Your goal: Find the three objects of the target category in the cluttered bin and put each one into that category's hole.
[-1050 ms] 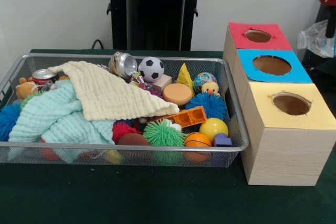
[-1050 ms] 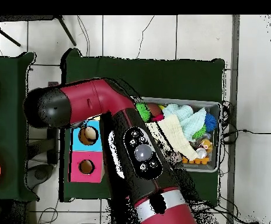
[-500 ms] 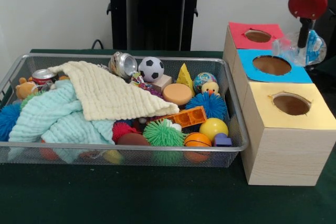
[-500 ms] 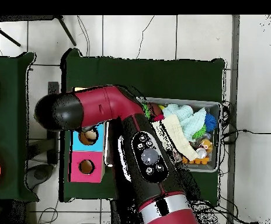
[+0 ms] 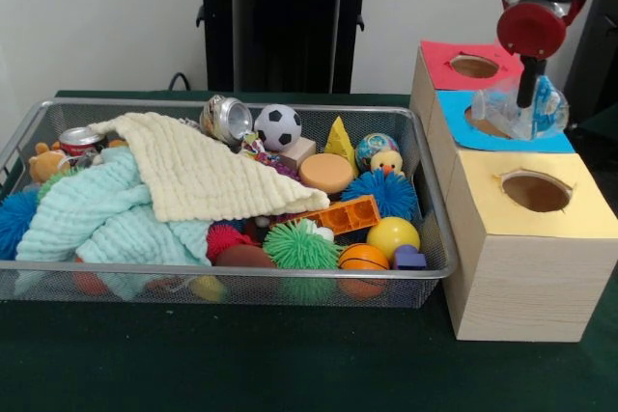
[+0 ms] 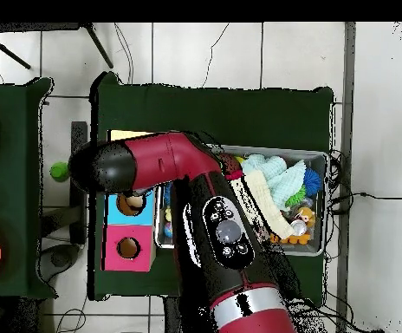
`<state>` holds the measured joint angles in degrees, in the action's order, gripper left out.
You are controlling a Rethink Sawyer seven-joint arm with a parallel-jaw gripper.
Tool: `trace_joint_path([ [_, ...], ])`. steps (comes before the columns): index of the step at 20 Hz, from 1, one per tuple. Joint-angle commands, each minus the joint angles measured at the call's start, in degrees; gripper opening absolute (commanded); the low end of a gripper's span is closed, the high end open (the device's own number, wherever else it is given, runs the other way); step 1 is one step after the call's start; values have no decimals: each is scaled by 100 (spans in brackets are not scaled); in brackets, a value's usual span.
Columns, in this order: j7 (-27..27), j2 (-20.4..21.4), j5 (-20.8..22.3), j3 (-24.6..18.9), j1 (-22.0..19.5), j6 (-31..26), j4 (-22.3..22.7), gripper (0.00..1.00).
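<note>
The gripper (image 5: 526,94) comes down at the right of the front view, hanging near the blue box (image 5: 550,134), the middle one of three. A clear crushed plastic bottle with a blue label hangs at its tip; it looks clamped on the bottle, though the plastic hides how the fingers actually stand, so that is my reading rather than something plainly seen.

The bottle is not yet above the blue box's round hole (image 5: 494,123) but off toward the yellow box, though in the front view it covers the hole's right part. The relation that matters is sideways: the hole lies off to the side of the load, so a release needs a sideways shift first. The bottle has a clear long axis; it lies roughly level.

Just behind is the red box (image 5: 439,67) with its own hole, and nearer is the yellow box (image 5: 502,207) with a third hole, both clear of the gripper. Well to the left on the green counter (image 5: 290,364) stands the wire bin (image 5: 241,282), full of balls, blocks, a can and two cloths (image 5: 183,176).

No brand or writing can be read anywhere. From overhead, the arm (image 6: 213,234) hides the boxes' tops in part.
</note>
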<state>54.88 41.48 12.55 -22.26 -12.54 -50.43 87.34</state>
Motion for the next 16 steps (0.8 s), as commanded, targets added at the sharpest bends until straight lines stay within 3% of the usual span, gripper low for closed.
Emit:
trace_joint_path([
  [1,1661,-443,-30,506,231,-158,139,0],
  [7,1825,-671,-248,718,500,-584,-243,0],
  [16,2016,-800,-680,992,765,-806,-337,0],
])
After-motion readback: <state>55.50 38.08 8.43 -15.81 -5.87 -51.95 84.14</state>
